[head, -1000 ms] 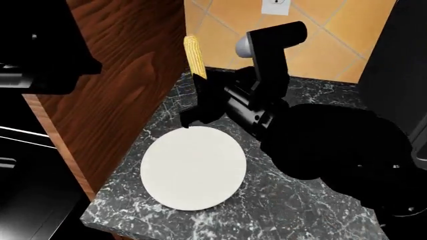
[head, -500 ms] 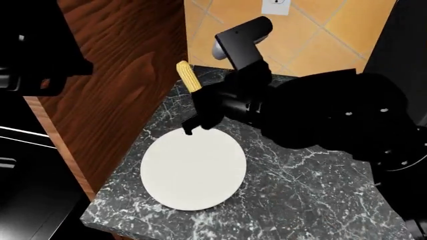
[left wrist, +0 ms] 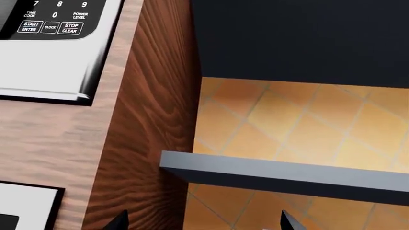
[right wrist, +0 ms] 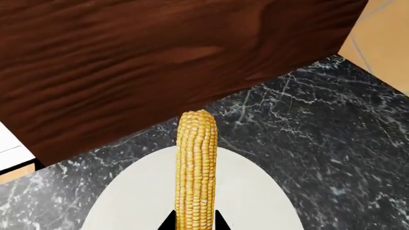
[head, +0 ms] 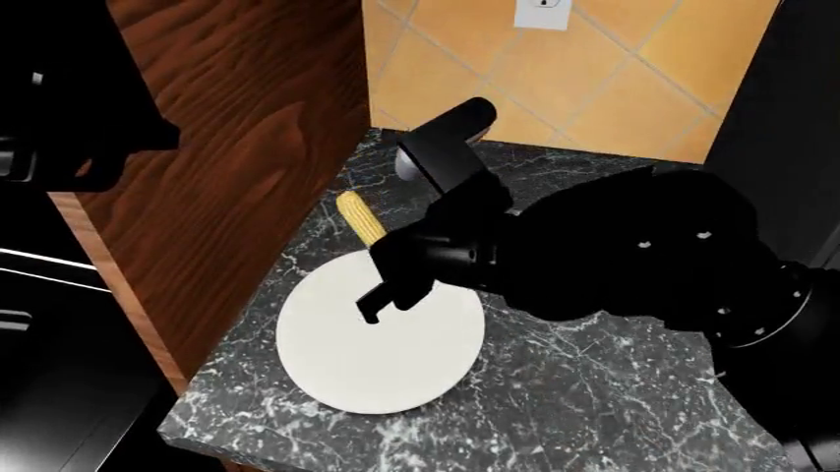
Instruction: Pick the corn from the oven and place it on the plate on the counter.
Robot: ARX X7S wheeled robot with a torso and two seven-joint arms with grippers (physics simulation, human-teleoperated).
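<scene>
The yellow corn (head: 358, 217) (right wrist: 196, 167) is held in my right gripper (head: 378, 258) (right wrist: 195, 225), which is shut on its lower end. The cob slants up and away over the far edge of the round white plate (head: 381, 339) (right wrist: 128, 206) on the dark marble counter (head: 577, 393) (right wrist: 307, 124). My left gripper (left wrist: 201, 223) shows only two dark fingertips set wide apart with nothing between them, open, facing wood panelling and orange tiles. A black oven front (head: 39, 324) fills the left edge of the head view.
A reddish-brown wooden cabinet side (head: 223, 147) rises directly left of the plate. An orange tiled wall (head: 577, 69) with a white outlet (head: 541, 12) backs the counter. A microwave keypad (left wrist: 51, 24) and a grey shelf edge (left wrist: 281, 175) lie before the left wrist.
My right arm has come down and toward me, lowering the corn from high near the tiled wall to just above the plate's far edge. The plate has not moved.
</scene>
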